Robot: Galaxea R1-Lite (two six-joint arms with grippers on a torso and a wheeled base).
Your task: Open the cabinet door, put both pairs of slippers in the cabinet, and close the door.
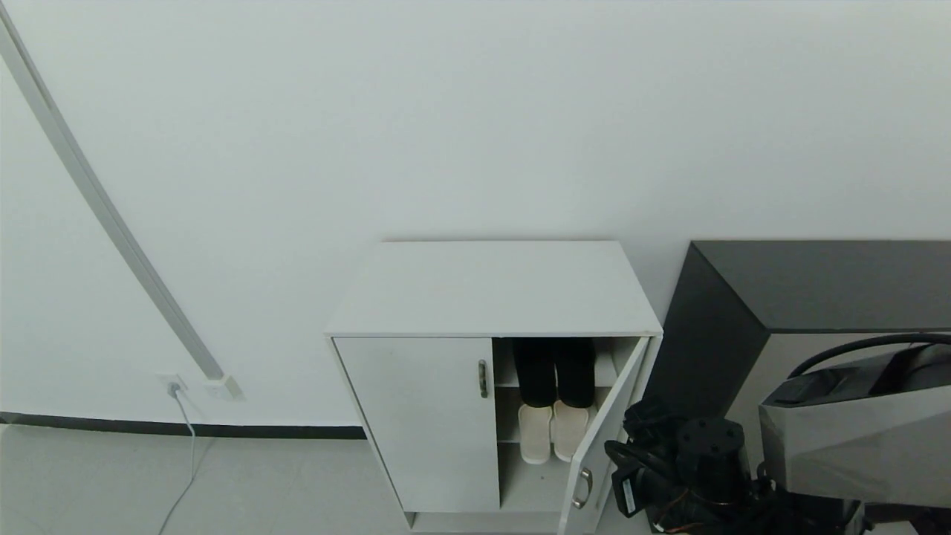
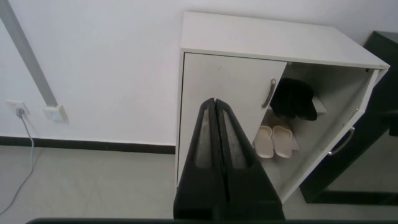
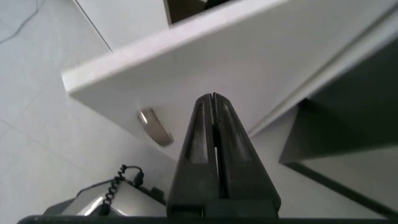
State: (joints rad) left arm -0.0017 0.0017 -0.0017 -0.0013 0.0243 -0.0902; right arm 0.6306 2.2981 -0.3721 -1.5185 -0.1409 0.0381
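— Smooth white wall (image 1: 446,111), pale grey floor (image 1: 89,483), a black skirting strip (image 1: 186,429) between them?
— Yes, and a socket (image 1: 172,385) low on the wall, with a cable hanging from it. The boxy white cabinet (image 1: 490,290) stands against that wall in flat matte panels, just beside a dark unit (image 1: 817,282).
— Its doors?
— The left door (image 1: 423,423) is shut. The right door (image 1: 605,423) is swung open, with a curved metal handle (image 1: 582,488) on its outer face.
— The slippers?
— Both pairs are inside: black slippers (image 1: 553,371) on the upper shelf, rounded cream slippers (image 1: 551,429) on the shelf below.
— And the arms?
— The left end effector (image 2: 215,101) is pressed closed and empty, facing the cabinet from well apart. The right end effector (image 3: 213,96) is also closed and empty, near the open door's outer face.
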